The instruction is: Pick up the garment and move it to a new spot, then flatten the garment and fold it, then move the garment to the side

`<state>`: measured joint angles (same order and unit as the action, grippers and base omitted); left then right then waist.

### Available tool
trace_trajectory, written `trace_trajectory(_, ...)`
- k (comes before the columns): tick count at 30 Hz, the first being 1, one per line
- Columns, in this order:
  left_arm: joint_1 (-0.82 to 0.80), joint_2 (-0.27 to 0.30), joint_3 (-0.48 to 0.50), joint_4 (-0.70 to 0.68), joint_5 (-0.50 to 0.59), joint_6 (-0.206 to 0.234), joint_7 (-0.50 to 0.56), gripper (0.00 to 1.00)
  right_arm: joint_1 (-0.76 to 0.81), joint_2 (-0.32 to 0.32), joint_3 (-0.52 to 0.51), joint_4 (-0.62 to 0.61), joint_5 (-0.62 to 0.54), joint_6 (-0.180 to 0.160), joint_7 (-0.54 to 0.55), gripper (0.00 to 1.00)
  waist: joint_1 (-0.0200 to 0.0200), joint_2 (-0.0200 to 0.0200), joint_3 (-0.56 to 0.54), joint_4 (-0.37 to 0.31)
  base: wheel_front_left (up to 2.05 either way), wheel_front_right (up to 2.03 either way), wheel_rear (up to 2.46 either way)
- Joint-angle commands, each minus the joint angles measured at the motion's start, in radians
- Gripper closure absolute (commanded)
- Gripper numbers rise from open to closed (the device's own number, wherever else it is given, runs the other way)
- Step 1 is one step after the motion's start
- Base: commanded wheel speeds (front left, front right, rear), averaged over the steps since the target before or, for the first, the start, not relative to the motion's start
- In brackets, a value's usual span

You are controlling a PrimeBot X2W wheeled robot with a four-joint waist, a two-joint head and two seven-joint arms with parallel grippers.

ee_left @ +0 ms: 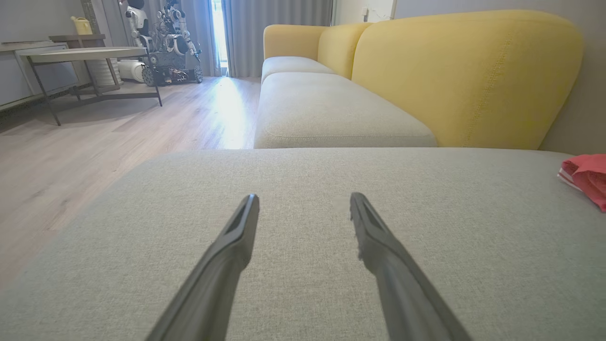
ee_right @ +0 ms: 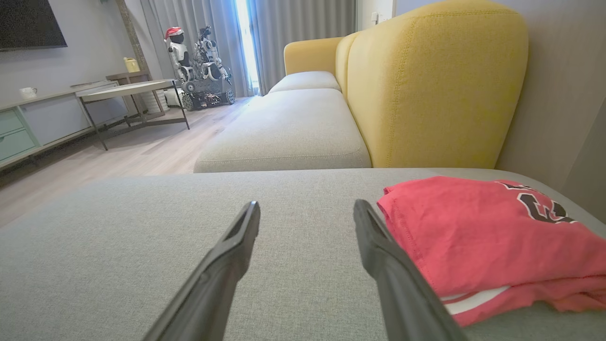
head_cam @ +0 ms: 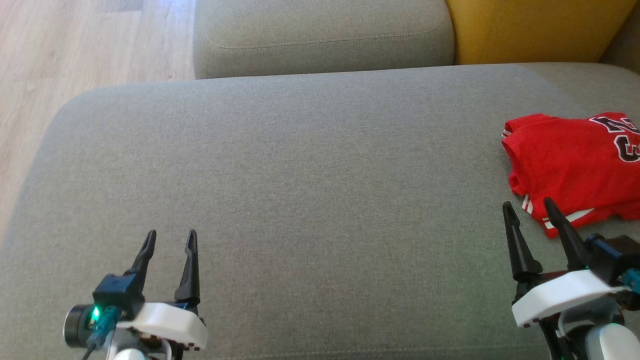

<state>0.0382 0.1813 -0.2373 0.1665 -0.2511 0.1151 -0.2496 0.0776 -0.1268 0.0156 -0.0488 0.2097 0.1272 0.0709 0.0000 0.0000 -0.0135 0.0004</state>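
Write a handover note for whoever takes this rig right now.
Left gripper: jaws open, empty, over the grey fabric sofa cushion.
Right gripper: jaws open, empty, beside the folded red shirt with dark lettering.
Shirt: lies folded at the cushion's right side.
Done: folding and moving aside, by the look of it.
To do: probably nothing.

A broad grey fabric seat cushion carries a folded red garment with dark lettering and white stripes, lying flat near the cushion's right edge.
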Motion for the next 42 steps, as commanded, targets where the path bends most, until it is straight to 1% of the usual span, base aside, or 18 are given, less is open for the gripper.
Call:
trace_trajectory(1, -0.053, 0.016, 0.036, -0.026, -0.001, 0.0, -0.012, 0.0, -0.02, -0.006, 0.012, -0.04, -0.009, 0.003, 0.003, 0.0, 0.0, 0.0, 0.001, 0.0, 0.0, 0.0, 0.0)
trace_trajectory(32, -0.052, 0.018, 0.033, -0.019, -0.004, -0.001, -0.012, 0.0, -0.023, -0.003, 0.025, -0.029, 0.003, 0.003, 0.007, 0.0, 0.0, 0.0, -0.001, -0.002, 0.0, 0.0, 0.0)
trace_trajectory(33, -0.001, 0.001, -0.005, 0.007, 0.0, -0.001, 0.0, 1.0, 0.0, 0.0, 0.005, 0.002, 0.001, 0.0, 0.002, 1.0, 0.0, 0.0, 0.0, -0.002, 0.0, 0.0, 0.0)
trace_trajectory(36, 0.008, -0.007, -0.009, 0.042, -0.008, -0.002, 0.005, 1.0, 0.003, 0.002, 0.01, 0.041, 0.008, 0.0, 0.0, 1.0, 0.0, 0.0, 0.0, -0.003, 0.0, 0.0, 0.0)
trace_trajectory(42, 0.001, -0.013, 0.008, 0.044, -0.074, -0.014, 0.022, 1.0, -0.006, 0.004, 0.005, 0.053, 0.078, 0.0, 0.001, 1.0, 0.0, 0.0, 0.001, -0.002, 0.0, 0.0, 0.0)
